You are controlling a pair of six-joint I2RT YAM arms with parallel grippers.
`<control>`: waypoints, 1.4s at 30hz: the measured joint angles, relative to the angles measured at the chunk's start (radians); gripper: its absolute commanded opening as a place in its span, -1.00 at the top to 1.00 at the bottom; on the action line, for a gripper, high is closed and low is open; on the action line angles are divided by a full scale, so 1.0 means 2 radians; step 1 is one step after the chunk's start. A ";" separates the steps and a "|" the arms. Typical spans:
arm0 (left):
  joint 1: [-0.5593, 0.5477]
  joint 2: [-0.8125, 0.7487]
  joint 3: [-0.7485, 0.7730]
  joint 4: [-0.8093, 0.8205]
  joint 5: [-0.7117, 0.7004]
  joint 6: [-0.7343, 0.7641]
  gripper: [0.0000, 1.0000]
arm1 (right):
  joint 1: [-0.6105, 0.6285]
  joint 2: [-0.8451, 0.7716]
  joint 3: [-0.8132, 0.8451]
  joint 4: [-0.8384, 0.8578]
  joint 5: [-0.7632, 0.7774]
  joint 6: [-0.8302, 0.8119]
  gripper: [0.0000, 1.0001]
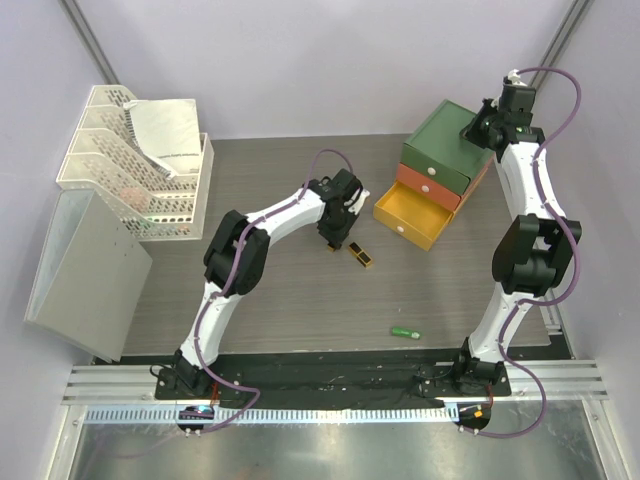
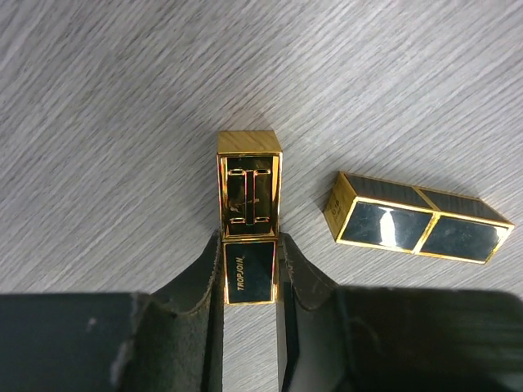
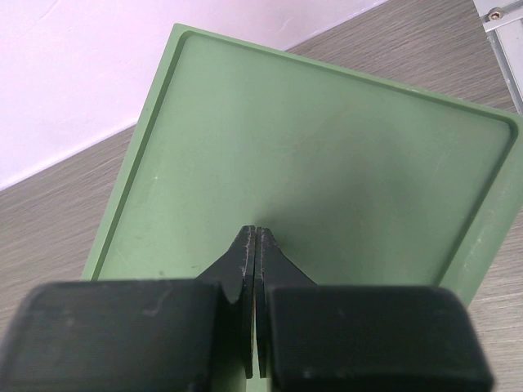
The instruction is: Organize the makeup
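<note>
Top external view: two white robot arms reach over a grey wood-grain table (image 1: 270,300). The left gripper (image 1: 335,238) is lowered to the tabletop near the middle. The right gripper (image 1: 480,128) rests on top of a stacked plastic drawer box (image 1: 445,150) at the far right, which has green, orange and yellow levels. Its yellow bottom drawer (image 1: 408,218) is pulled out. A small green tube (image 1: 405,331) lies alone on the table, nearer the arm bases. A white mesh file tray (image 1: 130,165) stands at far left.

Left wrist view: the left gripper (image 2: 249,251) pinches the near end of a glossy, square-sided black-and-gold stick (image 2: 249,196) that lies flat on the table, one dark finger (image 2: 196,282) against each side. A second black-and-gold stick (image 2: 418,219) lies just to its right, apart from it and at an angle.

Right wrist view: the right gripper (image 3: 256,245) has its fingertips pressed together with nothing between them, over the flat green top of the box (image 3: 327,147).
</note>
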 measured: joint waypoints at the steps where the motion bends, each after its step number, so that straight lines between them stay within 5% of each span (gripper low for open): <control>1: 0.000 0.000 0.000 0.000 0.000 -0.002 0.99 | 0.000 0.000 0.000 0.000 0.000 0.000 0.98; 20: 0.003 0.018 0.212 0.025 0.087 -0.147 0.99 | 0.000 0.006 0.005 0.000 -0.007 0.000 0.98; 31: 0.003 0.087 0.218 0.116 0.158 -0.269 0.92 | 0.000 0.006 0.005 0.001 -0.009 0.000 0.98; 34: 0.003 0.104 0.223 0.140 0.171 -0.293 0.73 | 0.000 0.006 0.005 0.001 -0.009 0.000 0.98; 40: 0.003 0.119 0.241 0.183 0.187 -0.329 -0.11 | 0.000 0.006 0.005 0.001 -0.009 0.000 0.98; 42: 0.003 0.119 0.244 0.192 0.189 -0.331 -0.25 | 0.000 0.006 0.005 0.002 -0.009 0.000 0.98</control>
